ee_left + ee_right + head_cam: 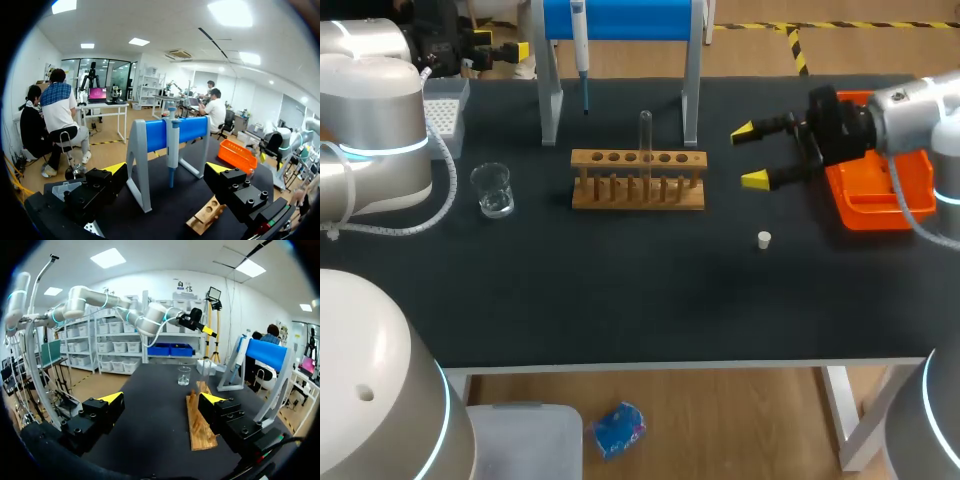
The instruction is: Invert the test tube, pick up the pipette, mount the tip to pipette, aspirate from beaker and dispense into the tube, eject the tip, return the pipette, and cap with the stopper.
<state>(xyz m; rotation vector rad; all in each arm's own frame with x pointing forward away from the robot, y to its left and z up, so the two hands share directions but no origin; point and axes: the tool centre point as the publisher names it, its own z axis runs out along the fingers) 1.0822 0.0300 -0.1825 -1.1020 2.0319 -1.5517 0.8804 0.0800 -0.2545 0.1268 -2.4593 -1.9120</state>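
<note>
1 stopper (764,239), 1 tube (645,135), ~7-hole rack (638,192)

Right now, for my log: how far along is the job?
Nothing looks done: the pipette hangs on its stand, the stopper lies on the table, the test tube stands uncapped in the rack. Left hand and right hand are open, empty. Every step seems left.

Bright ceiling panels (232,12) overhead, faint shadows on dark table (620,310), perhaps mild glare

The left arm (372,125) and right arm (920,102) are rounded silver shells with glowing cyan rings. A white cable (451,185) runs along the left one. The left gripper (166,168) and right gripper (748,156) are black, screw-studded blocks with yellow wedge tips.
</note>
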